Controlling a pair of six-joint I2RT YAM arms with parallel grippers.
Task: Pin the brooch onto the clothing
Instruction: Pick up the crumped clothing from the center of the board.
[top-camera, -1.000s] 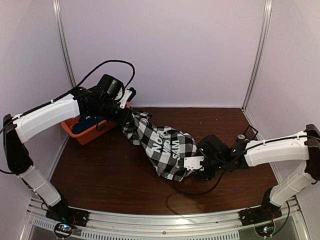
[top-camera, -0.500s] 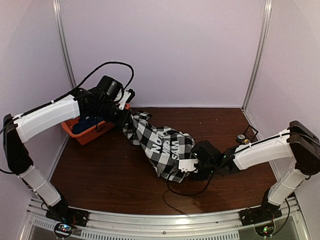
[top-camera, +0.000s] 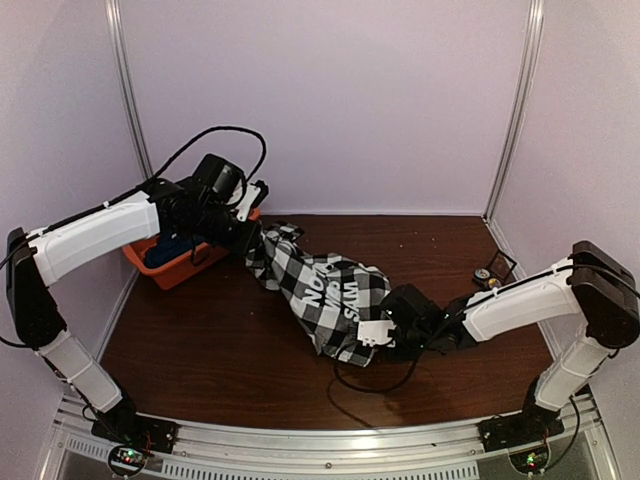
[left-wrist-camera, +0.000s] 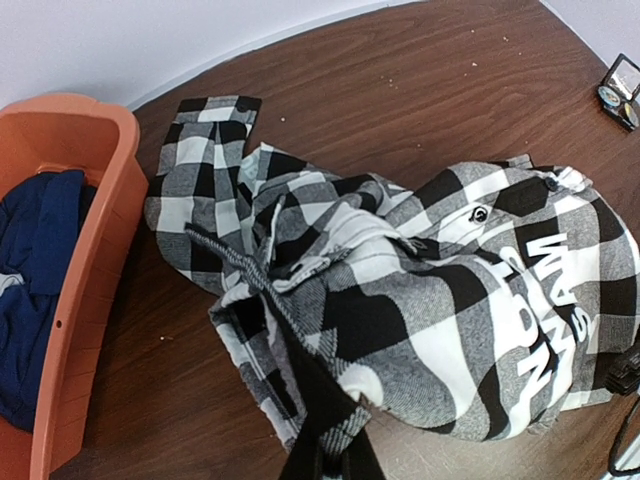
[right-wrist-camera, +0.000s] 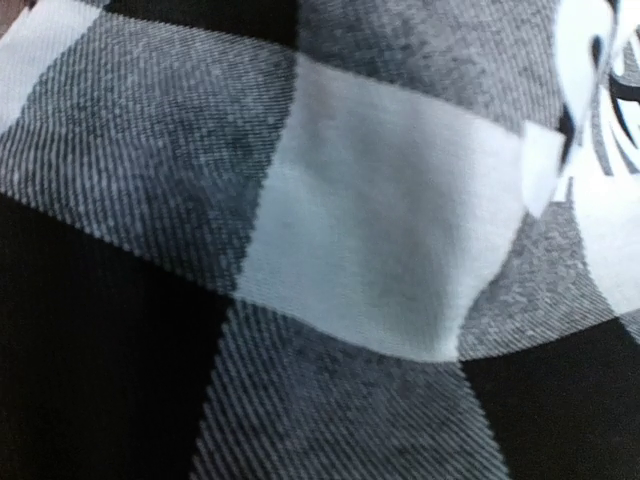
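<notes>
Starting at the left, the orange tub with the navy garment is found just beside the left hand. If that hand were swung back, the tub could be knocked or the wrong garment snagged. The shirt is laid bunched across the counter between the two arms. A hard pull from either end could cause the thin strip pinched at the left to be lost. The lettered panel could also be folded under, with no flat patch left for pinning. At the right, cloth may be missed or several layers caught together, as that wrist view is filled by checks alone. The brooch, judged to be the small round item near the far right edge, is set just behind the right forearm and is yet to be fetched.

The left hand is pressed together on a dark twisted fold at the shirt's far end. The right hand is pressed together too, set against the shirt's near right hem. Whether a fold is actually pinched there cannot be told.
</notes>
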